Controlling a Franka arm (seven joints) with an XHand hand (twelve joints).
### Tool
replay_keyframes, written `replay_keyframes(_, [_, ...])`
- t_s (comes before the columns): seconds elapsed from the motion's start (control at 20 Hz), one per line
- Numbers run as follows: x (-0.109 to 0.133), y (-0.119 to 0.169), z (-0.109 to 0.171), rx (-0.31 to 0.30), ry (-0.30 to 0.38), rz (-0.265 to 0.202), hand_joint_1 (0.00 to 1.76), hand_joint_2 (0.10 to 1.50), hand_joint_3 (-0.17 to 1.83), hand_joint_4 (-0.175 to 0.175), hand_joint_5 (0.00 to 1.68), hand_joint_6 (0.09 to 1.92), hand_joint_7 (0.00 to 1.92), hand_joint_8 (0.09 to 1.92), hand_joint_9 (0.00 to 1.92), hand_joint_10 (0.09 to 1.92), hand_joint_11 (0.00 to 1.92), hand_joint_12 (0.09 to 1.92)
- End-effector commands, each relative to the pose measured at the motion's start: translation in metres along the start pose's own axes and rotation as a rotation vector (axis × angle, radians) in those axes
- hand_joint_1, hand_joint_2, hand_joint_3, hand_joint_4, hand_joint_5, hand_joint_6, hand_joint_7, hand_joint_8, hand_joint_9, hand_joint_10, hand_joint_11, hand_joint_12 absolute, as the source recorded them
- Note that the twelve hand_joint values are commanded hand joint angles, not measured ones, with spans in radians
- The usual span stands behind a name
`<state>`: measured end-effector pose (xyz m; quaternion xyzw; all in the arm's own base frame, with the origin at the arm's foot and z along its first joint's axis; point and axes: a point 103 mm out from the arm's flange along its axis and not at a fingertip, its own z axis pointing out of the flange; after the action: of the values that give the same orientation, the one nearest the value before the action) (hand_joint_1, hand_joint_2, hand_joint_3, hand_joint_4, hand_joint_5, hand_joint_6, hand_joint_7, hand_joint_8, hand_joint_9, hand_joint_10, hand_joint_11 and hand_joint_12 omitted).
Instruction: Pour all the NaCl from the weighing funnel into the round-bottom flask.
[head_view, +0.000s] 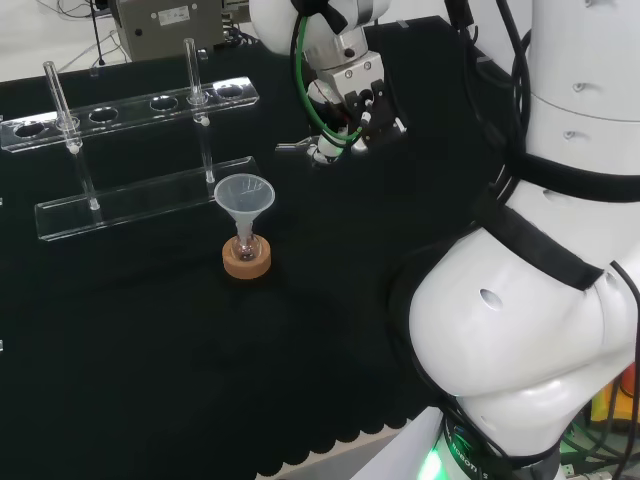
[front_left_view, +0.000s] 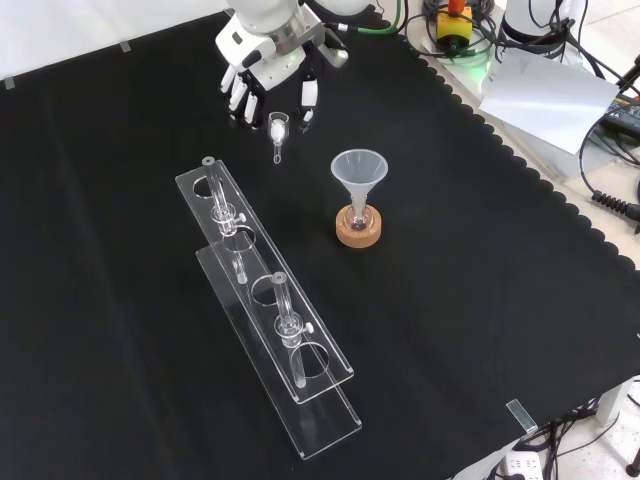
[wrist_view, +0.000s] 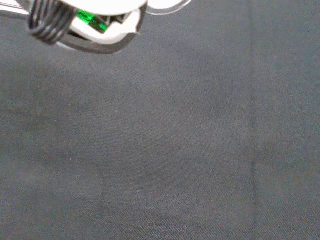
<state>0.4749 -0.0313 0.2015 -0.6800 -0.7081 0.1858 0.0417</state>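
The black and white hand (front_left_view: 262, 85) is seen at the far edge of the black cloth-covered bench (front_left_view: 480, 300) in the front view, with its fingers (front_left_view: 240, 100) pointing down towards the cloth. The small clear weighing funnel (front_left_view: 278, 128), with white powder in its cup, is seen just below the fingertips in that view, between the fingers and the thumb (front_left_view: 309, 97). The fingers appear only slightly bent, and the weighing funnel is held pinched in the hand, above the cloth. In the head view the hand (head_view: 352, 100) is placed to the left of the arm's big white links, and the stem of the weighing funnel (head_view: 300, 149) is seen sticking out to the left below it.

Nearer and to the right in the front view, well apart from the hand, a small clear round-bottom flask (front_left_view: 359, 216) is seated in a cork ring stand (front_left_view: 359, 232). A translucent white conical funnel (front_left_view: 359, 170) is set upright in the flask's neck. In the head view the same flask (head_view: 246, 246), stand (head_view: 246, 262) and conical funnel (head_view: 244, 196) are found left of and nearer than the hand.

A clear acrylic test-tube rack (front_left_view: 270, 320) is laid out to the left of the flask in the front view, running from near the hand towards the near edge. Two clear glass tubes (front_left_view: 284, 312) are held upright in it.
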Motion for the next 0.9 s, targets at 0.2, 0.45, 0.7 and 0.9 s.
replay_keyframes(0.2, [-0.001, -0.011, -0.011, -0.016, 0.006, 0.000, 1.10, 0.64, 0.82, 0.175, 1.14, 0.98, 0.62, 0.62, 0.89, 0.45, 0.62, 1.21])
replay_keyframes(0.45, [-0.003, -0.027, -0.022, -0.031, 0.004, -0.004, 1.10, 0.64, 0.82, 0.175, 1.14, 0.98, 0.62, 0.62, 0.89, 0.45, 0.62, 1.21])
replay_keyframes(0.7, [0.001, -0.065, -0.047, -0.021, -0.014, 0.014, 1.10, 0.63, 0.82, 0.175, 1.14, 0.98, 0.62, 0.62, 0.89, 0.44, 0.62, 1.21])
replay_keyframes(0.9, [0.012, -0.080, -0.054, -0.010, -0.031, 0.013, 1.10, 0.63, 0.83, 0.175, 1.14, 0.98, 0.62, 0.62, 0.89, 0.44, 0.62, 1.21])
